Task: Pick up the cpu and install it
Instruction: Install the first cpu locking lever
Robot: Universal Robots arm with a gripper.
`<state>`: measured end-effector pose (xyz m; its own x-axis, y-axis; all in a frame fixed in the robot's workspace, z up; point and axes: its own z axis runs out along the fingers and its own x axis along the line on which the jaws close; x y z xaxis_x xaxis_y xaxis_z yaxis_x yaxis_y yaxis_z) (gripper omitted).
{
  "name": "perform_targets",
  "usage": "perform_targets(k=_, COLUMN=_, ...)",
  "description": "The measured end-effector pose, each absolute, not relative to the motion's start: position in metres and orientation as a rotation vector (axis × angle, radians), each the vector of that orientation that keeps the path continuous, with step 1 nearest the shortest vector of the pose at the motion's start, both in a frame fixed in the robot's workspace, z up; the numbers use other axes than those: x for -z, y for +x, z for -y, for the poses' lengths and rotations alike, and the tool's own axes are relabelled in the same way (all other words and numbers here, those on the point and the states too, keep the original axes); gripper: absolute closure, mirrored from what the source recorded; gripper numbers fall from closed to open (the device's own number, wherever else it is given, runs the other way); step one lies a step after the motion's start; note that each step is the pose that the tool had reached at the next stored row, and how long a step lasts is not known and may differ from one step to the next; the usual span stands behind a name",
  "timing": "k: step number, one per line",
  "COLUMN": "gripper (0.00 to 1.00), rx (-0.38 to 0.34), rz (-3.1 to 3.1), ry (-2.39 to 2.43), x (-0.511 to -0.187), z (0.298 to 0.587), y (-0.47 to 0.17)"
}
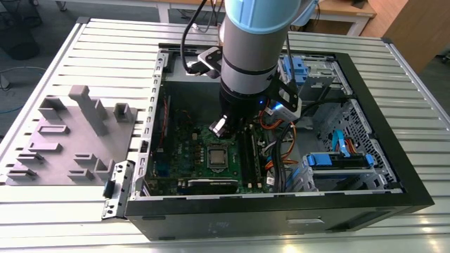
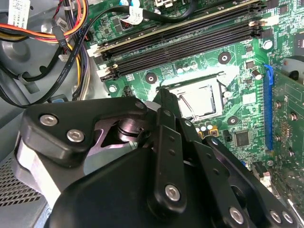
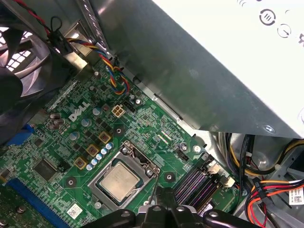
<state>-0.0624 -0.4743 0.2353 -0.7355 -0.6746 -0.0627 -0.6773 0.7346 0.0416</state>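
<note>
The cpu (image 1: 218, 156) lies flat in the dark socket frame of the green motherboard (image 1: 184, 145) inside the open computer case. Its silvery top shows in both wrist views (image 2: 199, 100) (image 3: 118, 181). My gripper (image 1: 222, 129) hangs just above the board, beside the socket's far edge and not over the chip. In both wrist views the gripper (image 2: 163, 95) (image 3: 161, 195) has its fingers drawn together with nothing between them, right at the socket's rim. A thin metal socket lever (image 3: 154, 183) stands up next to the fingertips.
A grey moulded tray (image 1: 70, 137) lies on the slatted table at the exterior view's left. Memory slots (image 2: 180, 40), cable bundles (image 1: 281, 153), blue drive bays (image 1: 338, 161) and a grey box (image 3: 213, 61) crowd the case around the arm.
</note>
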Motion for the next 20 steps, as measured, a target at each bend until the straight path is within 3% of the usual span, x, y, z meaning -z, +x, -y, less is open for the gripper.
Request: perform_targets(k=20, gripper=0.89, rx=-0.095, rz=-2.885, ry=-1.125, x=-0.222, z=0.488, y=-0.068)
